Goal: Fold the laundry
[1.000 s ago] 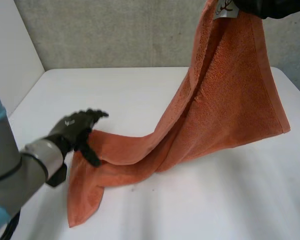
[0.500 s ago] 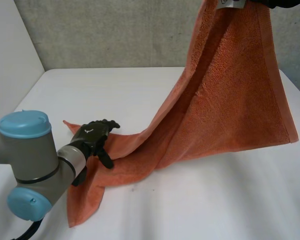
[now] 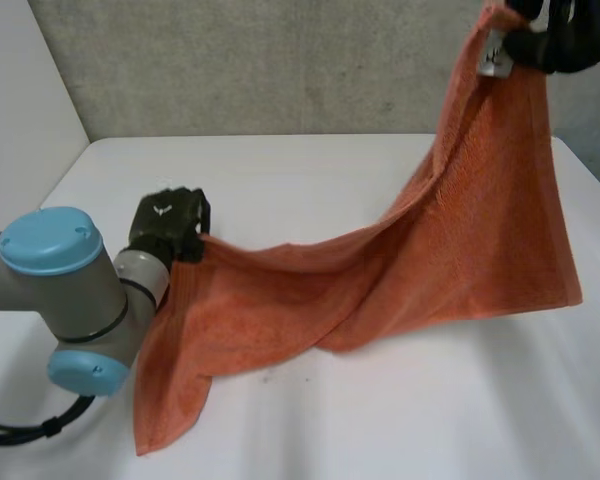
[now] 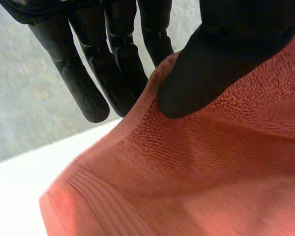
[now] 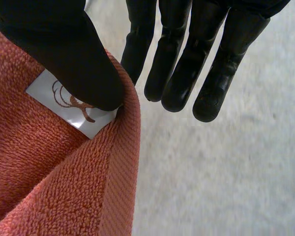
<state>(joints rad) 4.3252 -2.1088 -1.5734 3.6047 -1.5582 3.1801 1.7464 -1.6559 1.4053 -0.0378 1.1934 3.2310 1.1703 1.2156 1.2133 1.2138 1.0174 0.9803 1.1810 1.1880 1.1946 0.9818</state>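
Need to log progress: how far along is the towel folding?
Early. Done: both grips; the left robot hand pinches an edge of the orange towel by the table, the right robot hand pinches its labelled corner up high. In hand: it hangs slack between them. Left: every fold; one end lies on the table.
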